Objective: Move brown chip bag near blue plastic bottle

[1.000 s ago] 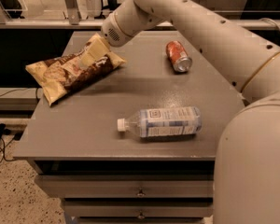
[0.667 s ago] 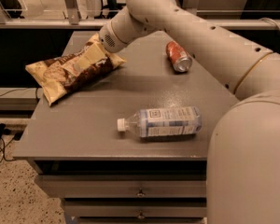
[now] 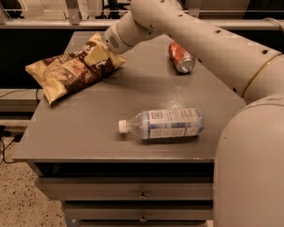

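Observation:
The brown chip bag (image 3: 68, 72) lies on the grey table (image 3: 85, 126) at the back left, dark brown in the middle with tan-yellow ends. The blue plastic bottle (image 3: 168, 123) lies on its side near the front middle, its white cap pointing left. My gripper (image 3: 103, 48) is at the bag's right end, right against it and mostly hidden behind my wrist. The bag and the bottle are well apart.
A red soda can (image 3: 181, 57) lies on its side at the back right of the table. My white arm (image 3: 203, 37) reaches across the right side above the table. Drawers (image 3: 142, 193) sit below the front edge. A rail and dark gap lie behind the table.
My arm has moved down a little at the bag's right end. The bag, bottle and can have hardly moved.

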You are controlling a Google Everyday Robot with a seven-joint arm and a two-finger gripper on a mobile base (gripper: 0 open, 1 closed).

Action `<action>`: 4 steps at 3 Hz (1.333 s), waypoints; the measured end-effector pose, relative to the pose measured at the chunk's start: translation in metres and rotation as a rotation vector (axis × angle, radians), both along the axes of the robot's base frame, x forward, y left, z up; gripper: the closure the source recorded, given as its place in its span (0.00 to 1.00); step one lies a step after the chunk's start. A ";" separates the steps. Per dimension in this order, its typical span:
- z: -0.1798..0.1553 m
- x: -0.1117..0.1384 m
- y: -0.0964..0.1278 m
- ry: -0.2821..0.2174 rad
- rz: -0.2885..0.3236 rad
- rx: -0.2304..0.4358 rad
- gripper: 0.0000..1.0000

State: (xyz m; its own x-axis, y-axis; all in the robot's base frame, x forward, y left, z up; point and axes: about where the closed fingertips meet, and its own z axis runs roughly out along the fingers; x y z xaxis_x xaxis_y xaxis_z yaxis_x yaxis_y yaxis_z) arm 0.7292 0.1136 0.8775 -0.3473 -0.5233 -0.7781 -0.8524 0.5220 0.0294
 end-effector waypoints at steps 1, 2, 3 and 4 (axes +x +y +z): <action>0.019 -0.006 -0.018 -0.041 -0.055 0.004 0.62; 0.032 -0.021 -0.041 -0.056 -0.129 -0.007 0.86; 0.033 -0.054 -0.064 -0.013 -0.225 -0.013 1.00; 0.028 -0.078 -0.073 0.029 -0.266 -0.011 1.00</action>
State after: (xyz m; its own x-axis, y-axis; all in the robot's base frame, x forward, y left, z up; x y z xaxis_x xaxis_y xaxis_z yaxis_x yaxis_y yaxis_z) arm 0.6512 0.0407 0.9052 -0.4958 -0.4195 -0.7604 -0.6843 0.7278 0.0447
